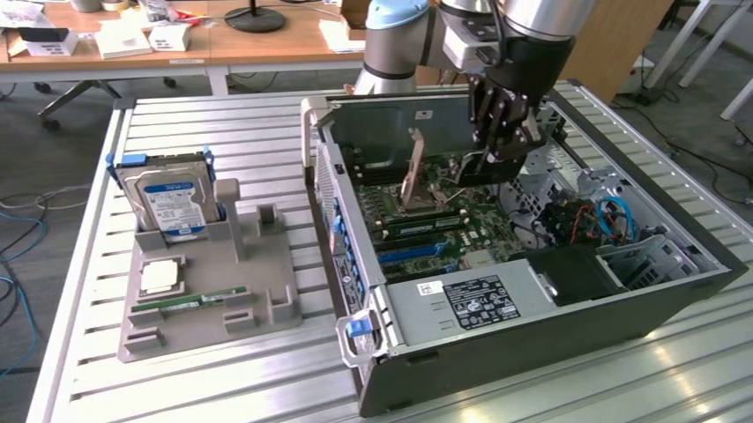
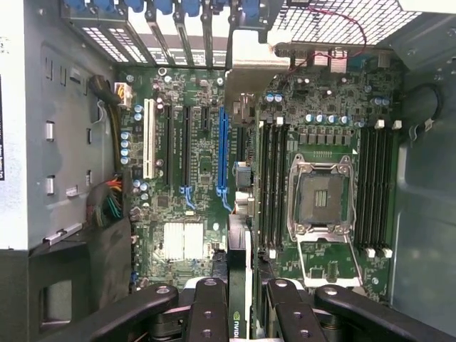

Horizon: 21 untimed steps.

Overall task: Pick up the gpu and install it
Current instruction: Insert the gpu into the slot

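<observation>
Here, the gpu [image 1: 485,169] is held in the gripper [image 1: 500,148] over the open computer case [image 1: 553,339]

In the exterior view, the robot arm reaches down from above into the tower case. The case lies on its side, its interior exposed, on a ribbed metal table [image 1: 224,132]. The gripper is clamped on the gpu, a dark flat card that hangs below the fingers. The card is above the green motherboard [image 1: 453,231] and apart from it. It hangs towards the far end of the case, well away from the power supply [image 1: 471,300] with its white label at the near end.

In the wrist view, the black fingers [image 2: 206,313] close on either side of the gpu [image 2: 239,271]. The card is seen edge-on here and carries a green-and-white logo. Its edge points along the board, close beside the long blue expansion slot [image 2: 223,157]. Whether it lies exactly over that slot cannot be told. Further across the board sits the CPU socket [image 2: 320,196] in its metal frame. Rows of memory slots [image 2: 272,185] lie on both sides of the socket.

On the exterior view's left, apart from the case, a grey fixture [image 1: 271,282] rests on the table. It holds three parts:
- a hard drive [image 1: 171,204] with a blue-white label, standing upright;
- a processor [image 1: 159,278], lying flat;
- a slim green RAM stick [image 1: 189,301], just beside the processor.
</observation>
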Tool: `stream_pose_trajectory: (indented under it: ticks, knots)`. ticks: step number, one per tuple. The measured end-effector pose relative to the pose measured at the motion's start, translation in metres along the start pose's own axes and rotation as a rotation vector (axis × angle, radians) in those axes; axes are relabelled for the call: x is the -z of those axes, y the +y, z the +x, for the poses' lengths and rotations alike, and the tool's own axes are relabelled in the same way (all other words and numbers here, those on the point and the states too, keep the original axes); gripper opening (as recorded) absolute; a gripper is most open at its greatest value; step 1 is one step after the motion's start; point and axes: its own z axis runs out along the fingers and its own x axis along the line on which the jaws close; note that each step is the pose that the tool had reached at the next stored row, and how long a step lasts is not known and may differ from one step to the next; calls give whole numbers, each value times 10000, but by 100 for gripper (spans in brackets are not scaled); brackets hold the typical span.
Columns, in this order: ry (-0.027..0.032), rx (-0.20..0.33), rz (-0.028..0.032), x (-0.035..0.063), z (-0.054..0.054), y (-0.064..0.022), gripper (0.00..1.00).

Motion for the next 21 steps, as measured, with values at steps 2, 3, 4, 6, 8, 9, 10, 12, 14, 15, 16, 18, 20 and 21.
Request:
stream_pose_trajectory:
  ticks: [2,3,4,6,8,9,10,12,14,15,16,18,20,21]
  knots:
    - [-1,1,1,-21,1,0,26]
    - [-1,0,0,-30,1,0,26]
    - [-1,1,1,-38,1,0,26]
    - [0,0,0,-54,2,0,26]
    - [-1,1,0,-70,2,0,26]
    - [0,1,0,-79,2,0,26]
    - [-1,1,0,-87,3,0,26]
    - [0,0,0,-104,3,0,26]
    - [0,1,0,-116,4,0,26]
    - [2,0,-1,-116,4,0,26]
    - [2,0,-1,-116,4,1,26]
    - [0,-1,1,-117,4,9,26]
    - [-1,0,1,-117,3,24,26]
    - [-1,1,1,-117,4,32,26]
